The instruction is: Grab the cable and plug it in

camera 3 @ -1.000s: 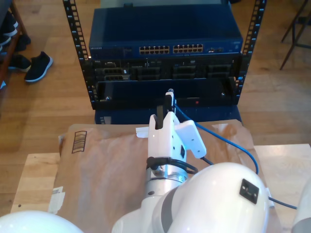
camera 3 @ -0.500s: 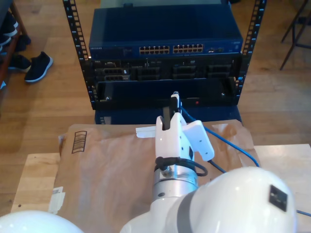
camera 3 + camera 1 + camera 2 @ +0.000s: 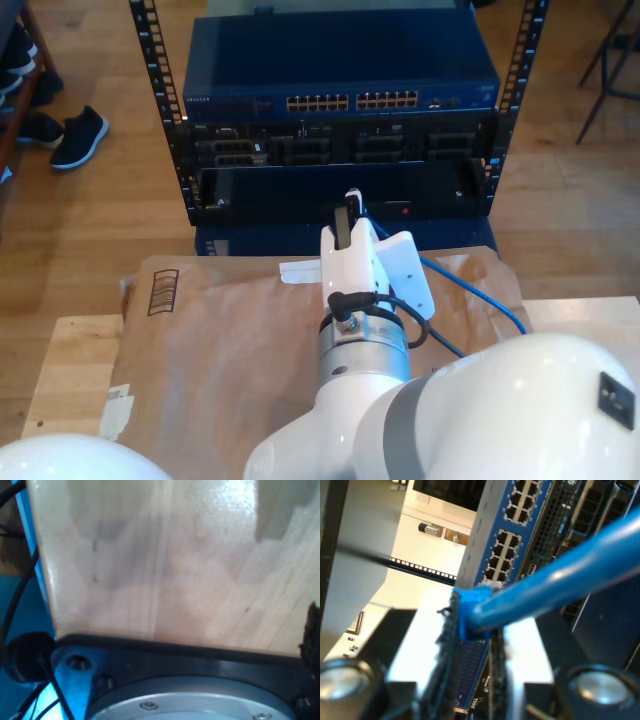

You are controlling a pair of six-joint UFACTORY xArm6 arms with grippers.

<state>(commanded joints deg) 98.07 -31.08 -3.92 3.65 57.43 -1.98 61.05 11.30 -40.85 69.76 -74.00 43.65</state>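
Note:
The cable's blue-booted plug [image 3: 470, 611] is pinched between the dark pads [image 3: 447, 650] of my second gripper [image 3: 470, 630], which is shut on it. The plug points toward the port rows of the blue network switch [image 3: 512, 545]. In the exterior view my second gripper [image 3: 350, 203] hovers in front of the rack, below the switch's port row [image 3: 350, 101] and apart from it. From there the cable [image 3: 470, 280] trails back toward the exterior view's right over the brown paper. The first wrist view looks closely at a pale wooden surface [image 3: 165, 565].
Server units [image 3: 340, 150] sit under the switch between black perforated rack rails [image 3: 150, 60]. Brown paper [image 3: 220, 330] covers the wooden table [image 3: 70, 370]. Another white arm [image 3: 60, 460] bulges at the exterior view's lower left. Dark shoes [image 3: 75, 135] lie on the floor at that view's left.
My second gripper, holding the plug, drifted slightly right and then back toward the middle. The wrist turned and the arm's bulk shifted toward the exterior view's right.

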